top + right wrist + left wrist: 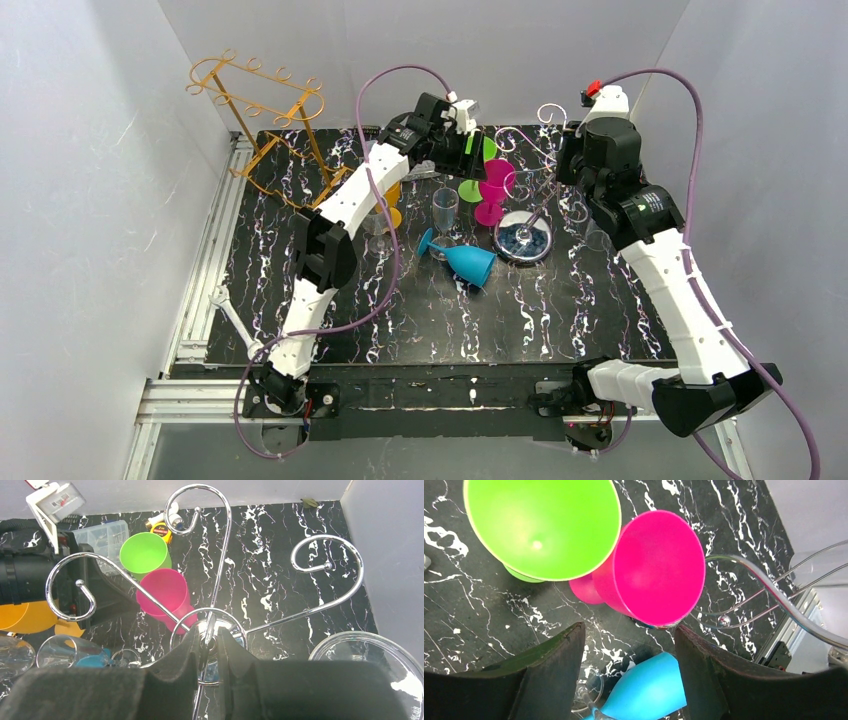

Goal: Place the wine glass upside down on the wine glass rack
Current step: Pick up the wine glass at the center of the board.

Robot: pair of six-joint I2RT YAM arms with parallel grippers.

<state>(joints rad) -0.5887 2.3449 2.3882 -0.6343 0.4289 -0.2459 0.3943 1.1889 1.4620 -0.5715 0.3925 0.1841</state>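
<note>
The left gripper (629,635) hangs wide open above the pink wine glass (659,570), touching nothing; that glass stands upright on the table (474,610), just beside the green glass (541,525), its foot mostly hidden under its bowl; the blue glass (646,690) lies on its side, partly cut off by the fingers; the right gripper (207,639) pinches the chrome rack (523,238) narrowly at its stem; the rack's base is largely hidden behind those fingers.
</note>
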